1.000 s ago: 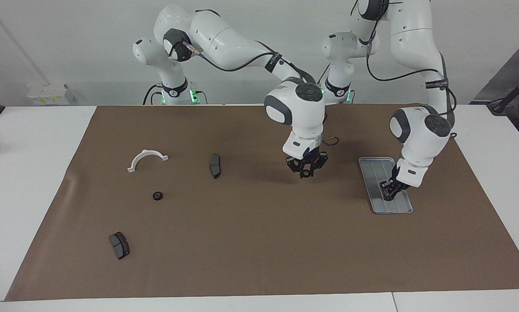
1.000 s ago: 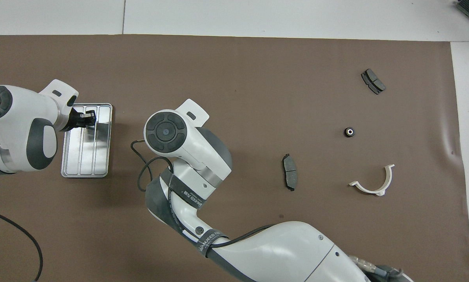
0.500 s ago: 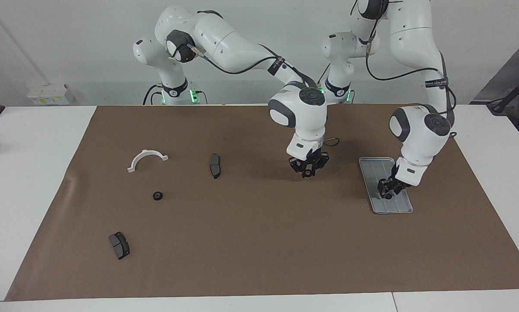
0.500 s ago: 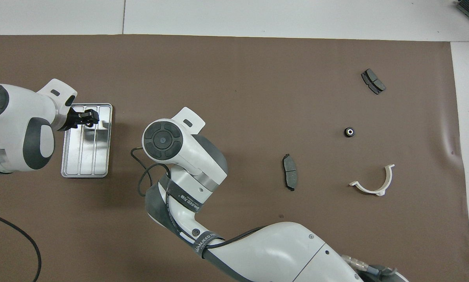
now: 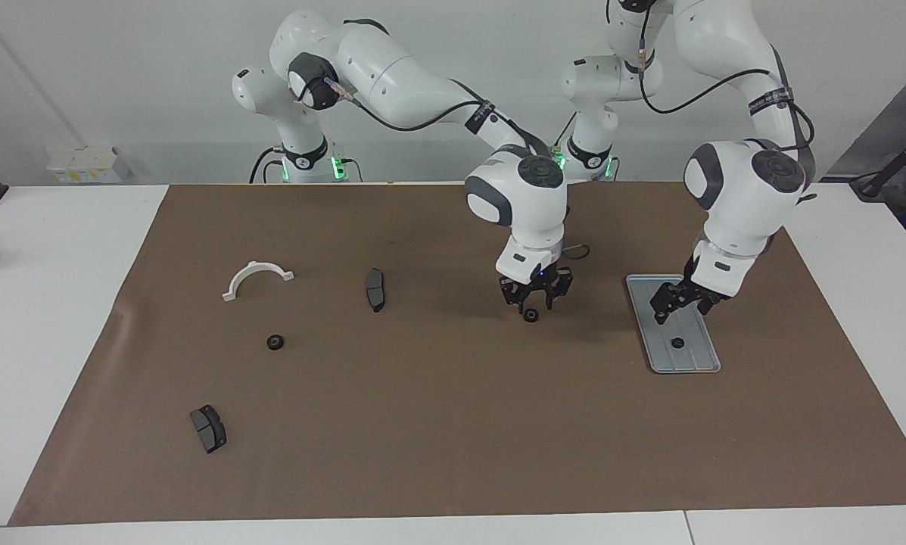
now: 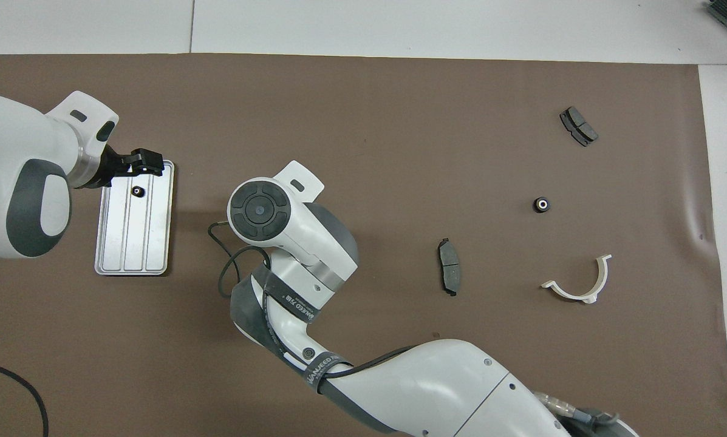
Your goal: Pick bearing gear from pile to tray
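A small black bearing gear [image 5: 677, 342] [image 6: 137, 192] lies loose on the silver tray [image 5: 695, 362] [image 6: 132, 243] at the left arm's end of the mat. Above the tray my left gripper [image 5: 680, 305] [image 6: 147, 162] hangs open and holds nothing. Mid-mat, my right gripper [image 5: 534, 299] stands low and open over a second black gear [image 5: 530, 315], which rests on the mat just under its fingertips. The overhead view hides this gripper and its gear under the right wrist [image 6: 260, 209]. In the pile, another gear [image 5: 275, 342] [image 6: 541, 205] lies toward the right arm's end.
Toward the right arm's end lie a white half-ring bracket [image 5: 257, 277] [image 6: 576, 285] and two dark brake pads [image 5: 375, 289] [image 5: 208, 428]. A brown mat [image 5: 437, 424] covers the table. A thin cable loop [image 5: 577, 247] hangs by the right wrist.
My left gripper opened, left its gear on the tray and rose. My right gripper came down, opened and set its gear on the mat.
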### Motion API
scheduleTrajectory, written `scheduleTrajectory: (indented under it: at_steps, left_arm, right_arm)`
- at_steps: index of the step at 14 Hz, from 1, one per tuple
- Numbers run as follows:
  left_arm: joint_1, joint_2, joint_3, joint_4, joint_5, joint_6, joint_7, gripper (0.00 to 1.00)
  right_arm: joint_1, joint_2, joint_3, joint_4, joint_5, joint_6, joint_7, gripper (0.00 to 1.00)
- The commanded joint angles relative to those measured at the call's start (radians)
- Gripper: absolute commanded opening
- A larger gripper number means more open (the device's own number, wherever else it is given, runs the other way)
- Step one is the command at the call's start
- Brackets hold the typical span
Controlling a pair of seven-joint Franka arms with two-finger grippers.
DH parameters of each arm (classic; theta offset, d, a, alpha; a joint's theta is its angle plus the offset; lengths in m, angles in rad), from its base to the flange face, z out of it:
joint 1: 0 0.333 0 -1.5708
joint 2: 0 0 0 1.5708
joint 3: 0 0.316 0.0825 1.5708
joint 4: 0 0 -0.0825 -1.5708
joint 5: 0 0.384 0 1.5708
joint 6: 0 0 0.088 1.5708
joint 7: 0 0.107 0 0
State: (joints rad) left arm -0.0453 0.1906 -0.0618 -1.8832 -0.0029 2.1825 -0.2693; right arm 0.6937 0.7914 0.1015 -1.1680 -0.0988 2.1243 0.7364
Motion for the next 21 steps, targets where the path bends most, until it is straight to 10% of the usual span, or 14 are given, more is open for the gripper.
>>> scheduleTrajectory:
  at_steps: [1,16,21]
  left_arm:
    - [-0.106,-0.002,0.013,-0.005,-0.012,-0.003,-0.155,1.0]
    - [-0.386,0.11,0.016,-0.152,0.001,0.195,-0.547,1.0]
    - [-0.396,0.105,0.013,-0.154,0.001,0.177,-0.574,0.71]
  right_arm:
    - [-0.061,-0.004,0.003,-0.004,-0.005,-0.003,-0.035,0.59]
    - [-0.658,-0.156,0.001,-0.183,-0.006,-0.136,-0.738,0.61]
    - [-0.691,-0.216,0.001,-0.33,0.008,-0.101,-0.738,0.61]
